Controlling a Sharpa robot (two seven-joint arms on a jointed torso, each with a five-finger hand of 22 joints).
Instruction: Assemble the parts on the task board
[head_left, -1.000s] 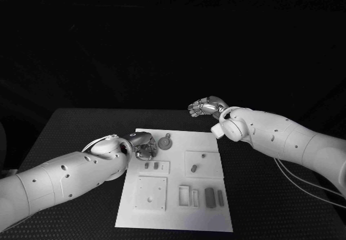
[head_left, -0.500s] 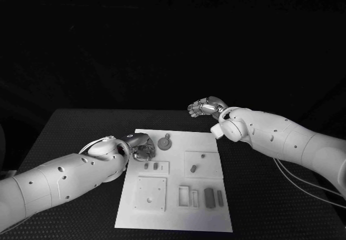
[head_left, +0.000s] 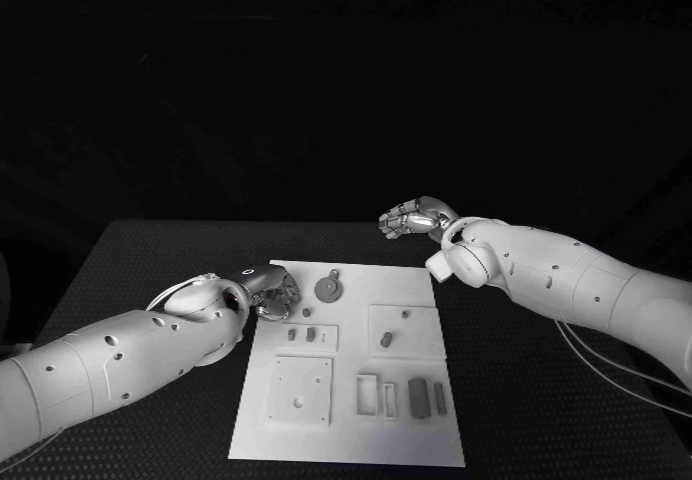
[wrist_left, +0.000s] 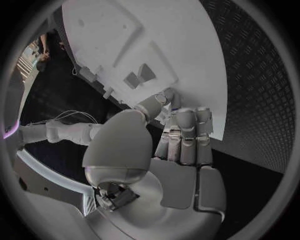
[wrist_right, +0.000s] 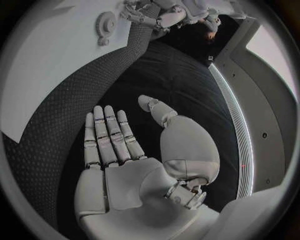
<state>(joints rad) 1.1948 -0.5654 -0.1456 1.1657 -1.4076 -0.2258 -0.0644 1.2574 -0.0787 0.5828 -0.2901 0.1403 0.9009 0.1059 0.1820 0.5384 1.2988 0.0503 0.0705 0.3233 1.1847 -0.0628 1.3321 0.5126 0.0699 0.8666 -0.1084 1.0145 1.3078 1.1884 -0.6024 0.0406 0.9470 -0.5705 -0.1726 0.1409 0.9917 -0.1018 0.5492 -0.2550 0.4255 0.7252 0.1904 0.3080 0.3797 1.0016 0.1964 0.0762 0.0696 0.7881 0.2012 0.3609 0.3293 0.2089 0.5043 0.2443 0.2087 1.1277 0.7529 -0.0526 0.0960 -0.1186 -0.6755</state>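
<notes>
Dim, seemingly top-lit; fisheye-warped edges.

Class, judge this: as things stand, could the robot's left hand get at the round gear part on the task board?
Probably yes. The left hand sits at the task board's edge right beside the gear, with only bare board between them.

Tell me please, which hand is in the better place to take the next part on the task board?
Probably the left hand. It is at the left edge of the task board, close to the round gear part. The right hand is beyond the board's far edge, above the black table, its fingers holding nothing.
</notes>
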